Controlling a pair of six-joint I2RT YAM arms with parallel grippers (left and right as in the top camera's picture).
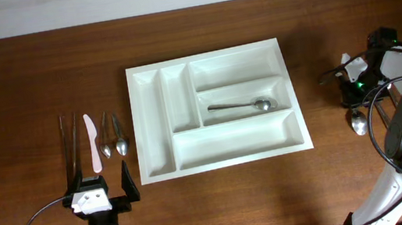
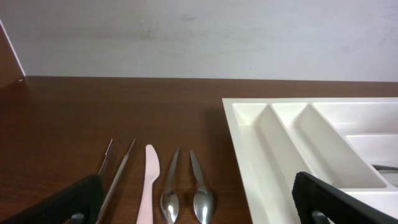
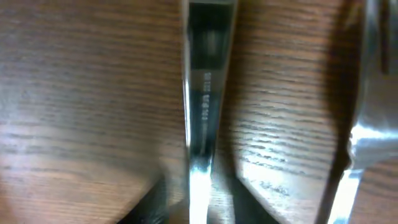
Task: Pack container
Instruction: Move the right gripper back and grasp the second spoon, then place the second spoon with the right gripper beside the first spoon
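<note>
Cutlery handle (image 3: 202, 93) lies near-to-far beneath our right gripper (image 1: 357, 89), its opening hidden from us, the container (image 1: 138, 129) well to its left; our left gripper (image 1: 102, 183) hangs wide.

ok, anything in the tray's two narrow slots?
No, both narrow slots are bare; the only item in the tray is a spoon in the middle long compartment.
</note>
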